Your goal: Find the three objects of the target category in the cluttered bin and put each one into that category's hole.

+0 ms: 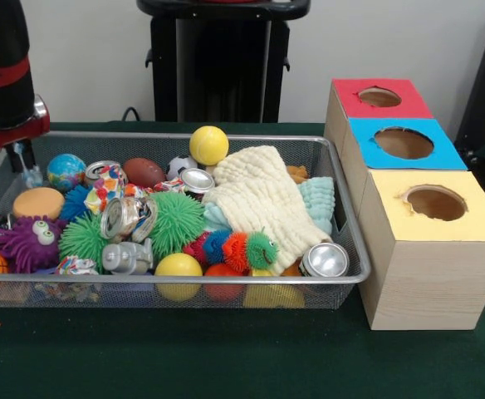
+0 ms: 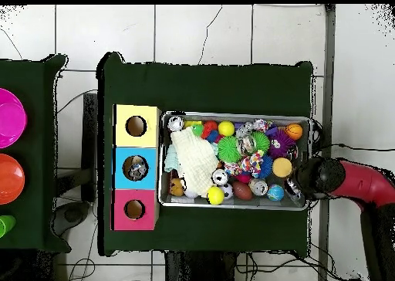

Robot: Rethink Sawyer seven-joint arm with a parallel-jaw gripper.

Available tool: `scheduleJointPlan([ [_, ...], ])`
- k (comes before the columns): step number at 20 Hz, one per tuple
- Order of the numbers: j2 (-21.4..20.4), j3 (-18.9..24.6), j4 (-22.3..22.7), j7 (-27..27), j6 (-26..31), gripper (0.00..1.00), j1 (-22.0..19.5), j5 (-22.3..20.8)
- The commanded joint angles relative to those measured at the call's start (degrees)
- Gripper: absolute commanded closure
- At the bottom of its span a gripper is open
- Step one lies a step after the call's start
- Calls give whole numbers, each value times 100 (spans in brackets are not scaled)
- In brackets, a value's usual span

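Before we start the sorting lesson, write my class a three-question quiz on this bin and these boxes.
1. True or false: a cream cloth lies inside the wire bin.
2. Which box top sits between the others? A red, B blue, C yellow.
3. What lies in the bin's corner nearest the yellow-topped box?
Key: 1 true; 2 B, the blue-topped box; 3 a crushed can.
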Motion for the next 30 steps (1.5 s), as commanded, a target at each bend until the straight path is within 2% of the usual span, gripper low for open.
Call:
scheduleJointPlan([
  [1,-1409,919,1487,-1852,-55,100,-654,309],
  [6,-1863,1156,1619,-1841,228,100,-759,264],
  [11,-2243,1543,1858,-1879,62,100,-1018,364],
  [14,-2492,2207,2192,-1933,-329,100,-1427,786],
  [17,-2591,3111,2560,-1846,-947,100,-1951,1226],
  [22,-2694,4379,3033,-1339,-1552,100,-2564,1651],
  [27,-2859,4996,3247,-765,-1785,100,-2742,1775],
  [30,-2933,5223,3323,-463,-1944,100,-2754,1793],
])
